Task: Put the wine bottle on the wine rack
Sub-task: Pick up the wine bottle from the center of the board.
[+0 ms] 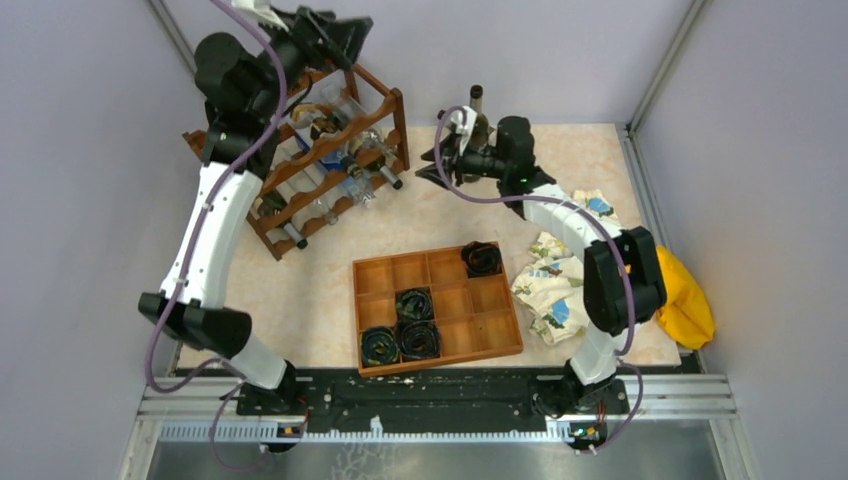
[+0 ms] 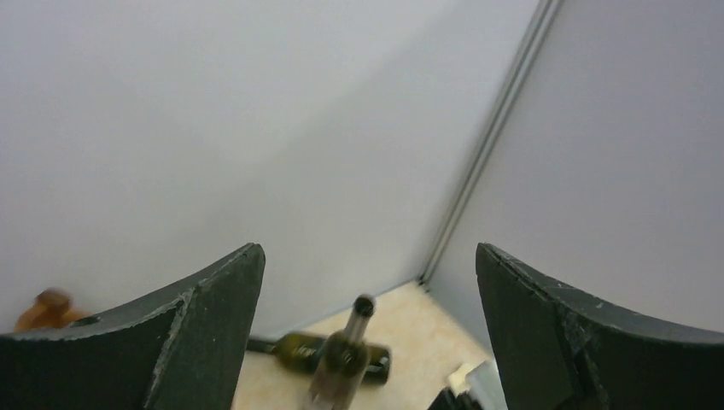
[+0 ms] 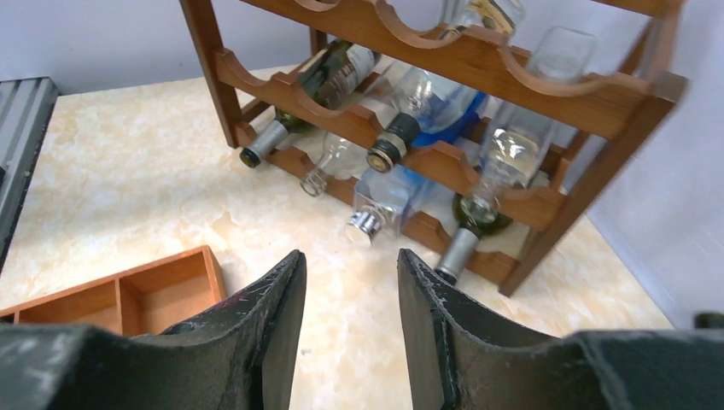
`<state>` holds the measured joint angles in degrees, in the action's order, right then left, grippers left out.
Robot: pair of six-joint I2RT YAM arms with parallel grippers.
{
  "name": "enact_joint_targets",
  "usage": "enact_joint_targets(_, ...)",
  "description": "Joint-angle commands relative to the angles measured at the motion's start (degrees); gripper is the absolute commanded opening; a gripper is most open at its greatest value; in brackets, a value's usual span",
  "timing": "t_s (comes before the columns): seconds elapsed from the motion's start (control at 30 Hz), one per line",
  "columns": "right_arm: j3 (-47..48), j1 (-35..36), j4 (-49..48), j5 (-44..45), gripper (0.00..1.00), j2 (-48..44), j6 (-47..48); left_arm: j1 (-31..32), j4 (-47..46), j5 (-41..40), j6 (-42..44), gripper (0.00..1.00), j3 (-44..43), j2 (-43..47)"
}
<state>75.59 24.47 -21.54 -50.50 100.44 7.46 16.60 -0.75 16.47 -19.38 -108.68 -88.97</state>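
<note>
1. Your dark glass wine bottle (image 1: pixel 477 112) stands upright at the far edge of the beige marbled table (image 1: pixel 420 215), well to the right of the rack and not on it.
2. The dark reddish-brown wooden wine rack with scalloped rails (image 1: pixel 305 200) sits at the far left, with several bottles lying in its tiers.
3. Your right claw (image 3: pixel 350 265) is well above the table, just in front of the bottle, facing the rack. Its fingers are slightly apart with nothing between them.
4. Your left claw (image 2: pixel 369 252) hangs high above the rack, spread wide and empty.
5. Nearer you lies a flat orange-brown compartment tray (image 1: pixel 385 275), with a patterned cloth (image 1: pixel 555 285) to its right.
</note>
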Motion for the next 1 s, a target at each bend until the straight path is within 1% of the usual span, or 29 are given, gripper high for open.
enact_joint_targets(0.0, -2.1, -3.8, 6.8, -1.4, 0.44, -7.9, 2.2, -0.3, -9.2, 2.1, -15.6, 0.99, -13.3, -5.8)
enact_joint_targets(0.07, -3.3, -5.6, 8.9, -0.6, 0.45, -10.7, 2.7, -0.3, -11.0, -0.7, -22.9, 0.99, -17.5, -8.1)
enact_joint_targets(0.17, -5.0, -8.4, 11.9, 0.6, 0.45, -14.4, 3.3, -0.3, -15.0, -4.3, -30.0, 0.99, -20.6, -10.0)
enact_joint_targets(0.3, -6.0, -12.0, 15.1, 1.4, 0.46, -17.5, 2.4, -0.1, -15.5, -7.4, -36.0, 0.99, -24.0, -11.1)
enact_joint_targets(0.5, -4.1, -16.1, 17.4, 4.1, 0.47, -17.8, 1.0, 1.6, -17.1, -10.3, -36.0, 0.99, -24.5, -9.6)
enact_joint_targets(0.7, 2.7, -18.4, 17.5, 5.4, 0.5, -12.7, -1.5, 2.5, -17.4, -11.7, -35.3, 0.99, -24.9, -9.2)
enact_joint_targets(0.8, 6.0, -18.7, 17.3, 5.9, 0.61, -10.0, -1.9, 2.6, -17.6, -10.9, -34.6, 0.99, -25.5, -9.4)
enact_joint_targets(0.87, 8.2, -18.7, 17.7, 6.6, 0.73, -8.7, -1.2, 2.6, -18.3, -9.2, -33.7, 0.99, -25.2, -9.4)
enact_joint_targets(0.93, 10.9, -18.7, 19.1, 7.7, 0.85, -7.5, 0.0, 2.5, -18.3, -7.7, -31.0, 0.99, -21.5, -7.8)
enact_joint_targets(0.97, 12.2, -18.7, 19.9, 8.4, 0.92, -6.4, 0.9, 2.4, -19.5, -6.2, -29.6, 0.99, -17.3, -6.1)
